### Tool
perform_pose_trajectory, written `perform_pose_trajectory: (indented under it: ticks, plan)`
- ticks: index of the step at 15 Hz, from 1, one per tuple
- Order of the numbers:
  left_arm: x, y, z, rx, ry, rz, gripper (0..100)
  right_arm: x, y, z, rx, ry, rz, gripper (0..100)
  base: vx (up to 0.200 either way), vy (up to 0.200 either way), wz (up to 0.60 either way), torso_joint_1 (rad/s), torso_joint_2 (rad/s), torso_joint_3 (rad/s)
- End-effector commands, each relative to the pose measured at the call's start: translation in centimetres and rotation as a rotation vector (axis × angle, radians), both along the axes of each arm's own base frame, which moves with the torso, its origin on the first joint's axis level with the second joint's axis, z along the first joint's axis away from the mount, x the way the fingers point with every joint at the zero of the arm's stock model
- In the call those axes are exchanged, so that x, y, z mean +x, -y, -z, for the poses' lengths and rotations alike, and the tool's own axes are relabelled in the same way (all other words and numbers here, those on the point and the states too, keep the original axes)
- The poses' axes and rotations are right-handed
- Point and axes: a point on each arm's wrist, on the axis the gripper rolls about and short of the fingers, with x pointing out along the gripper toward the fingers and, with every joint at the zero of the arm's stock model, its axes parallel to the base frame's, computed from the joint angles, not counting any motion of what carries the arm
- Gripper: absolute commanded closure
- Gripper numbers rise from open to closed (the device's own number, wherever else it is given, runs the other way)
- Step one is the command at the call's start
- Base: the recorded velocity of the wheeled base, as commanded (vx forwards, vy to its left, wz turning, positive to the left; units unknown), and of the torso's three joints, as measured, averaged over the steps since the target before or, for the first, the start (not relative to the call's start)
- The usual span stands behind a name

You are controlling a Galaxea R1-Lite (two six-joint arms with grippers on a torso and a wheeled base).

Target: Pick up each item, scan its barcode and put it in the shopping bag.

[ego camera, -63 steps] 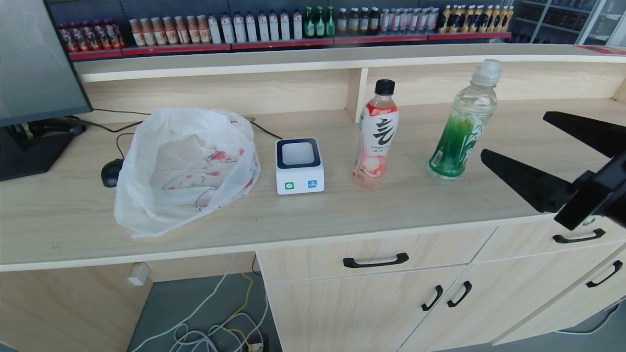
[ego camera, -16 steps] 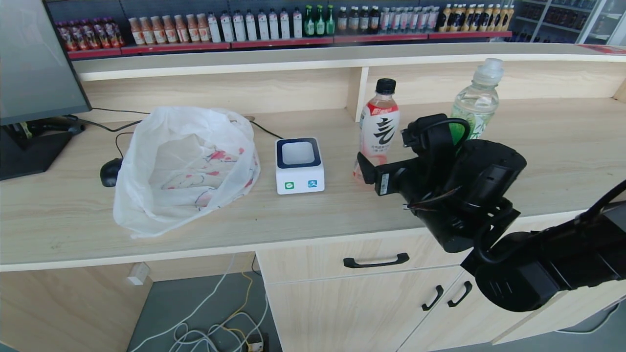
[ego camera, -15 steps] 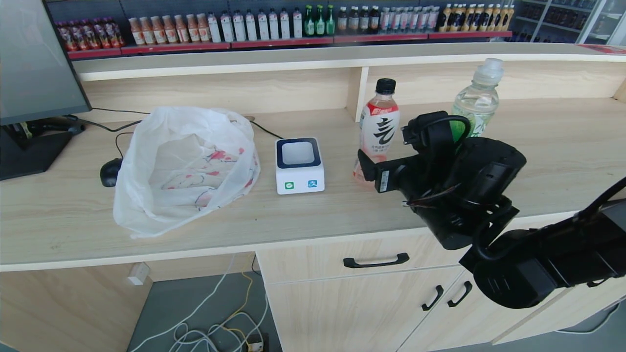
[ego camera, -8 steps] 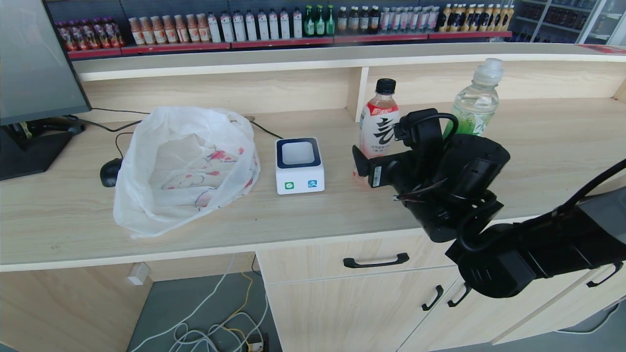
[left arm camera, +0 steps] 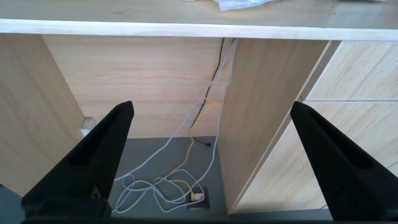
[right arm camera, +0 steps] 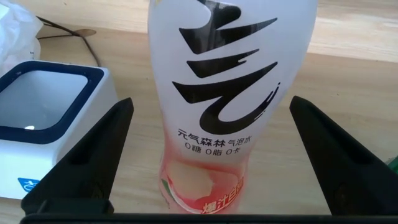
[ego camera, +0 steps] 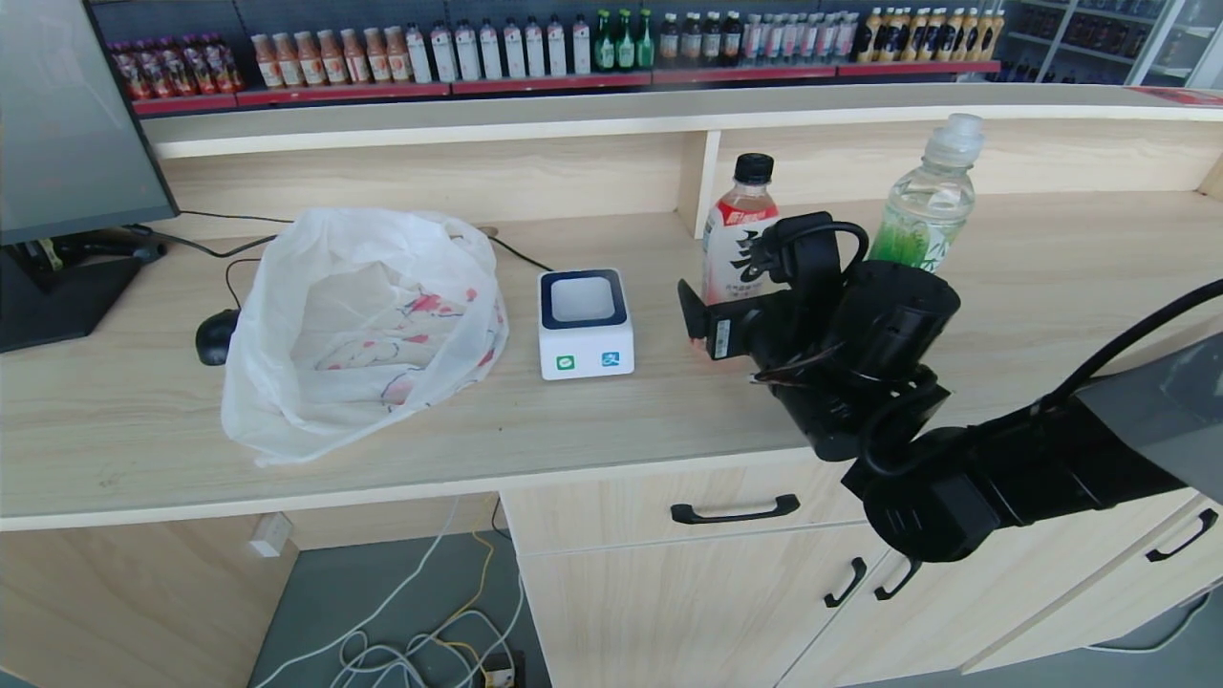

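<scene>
A pink peach drink bottle (ego camera: 738,244) with a black cap stands upright on the wooden counter (ego camera: 478,420), right of the white scanner box (ego camera: 585,323). In the right wrist view this bottle (right arm camera: 231,106) sits close and centred in front of my right gripper (right arm camera: 211,102), which is open with a finger on either side and not touching it. My right arm's wrist (ego camera: 831,334) covers the bottle's lower part in the head view. A green-label bottle (ego camera: 925,205) stands farther right. The white shopping bag (ego camera: 363,325) lies open, left of the scanner (right arm camera: 43,112). My left gripper (left arm camera: 211,106) hangs open below the counter's edge.
A monitor (ego camera: 67,115) and a black mouse (ego camera: 218,336) sit at the counter's left end. A raised back ledge with a wooden divider (ego camera: 702,182) runs behind the bottles. Drawers with black handles (ego camera: 734,509) lie below. Cables (left arm camera: 180,174) trail on the floor under the counter.
My right arm has swung in from the counter's right end and crept left and forward toward the pink bottle. The bottles, scanner and bag have stayed put.
</scene>
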Motion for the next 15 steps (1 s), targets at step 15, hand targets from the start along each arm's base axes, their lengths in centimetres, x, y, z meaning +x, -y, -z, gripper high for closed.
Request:
perform_pose_trajectory:
  ticks: [15]
  plan:
    - [0.0,0.0,0.0,0.000,0.000,0.000,0,2.2,-0.4,-0.4,0.020,0.039,0.015,0,0.000,0.000,0.00,0.000,0.00,0.000]
